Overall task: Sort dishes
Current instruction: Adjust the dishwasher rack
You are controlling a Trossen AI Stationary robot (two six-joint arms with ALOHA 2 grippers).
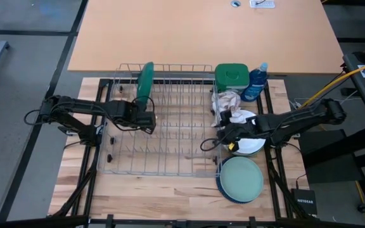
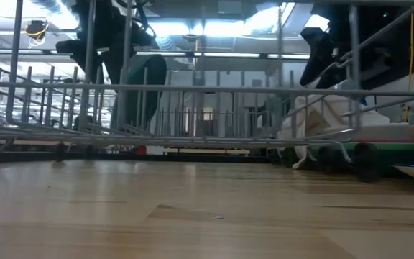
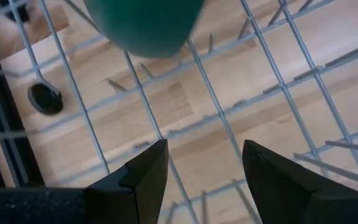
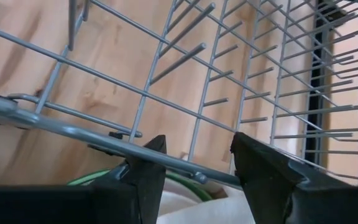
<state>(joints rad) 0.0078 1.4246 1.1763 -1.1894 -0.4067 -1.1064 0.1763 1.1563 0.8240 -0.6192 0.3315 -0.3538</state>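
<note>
A dark green plate (image 1: 146,81) stands on edge between the tines at the far left of the wire dish rack (image 1: 170,158); it also shows in the left wrist view (image 3: 145,25). My left gripper (image 1: 151,123) (image 3: 204,146) hangs open over the rack just near of that plate, with only rack wires below it. My right gripper (image 1: 222,134) (image 4: 197,140) is open above the rack's right rim, beside a white plate (image 1: 252,144) that lies on a small stack. A pale green plate (image 1: 241,177) lies on a navy one near the front right.
A green square-lidded tub (image 1: 232,75), a blue bottle (image 1: 256,82) and a crumpled beige-and-white cloth (image 1: 228,101) sit at the rack's far right corner. The rack fills the middle of the wooden board; bare wood (image 1: 157,190) lies along its near side.
</note>
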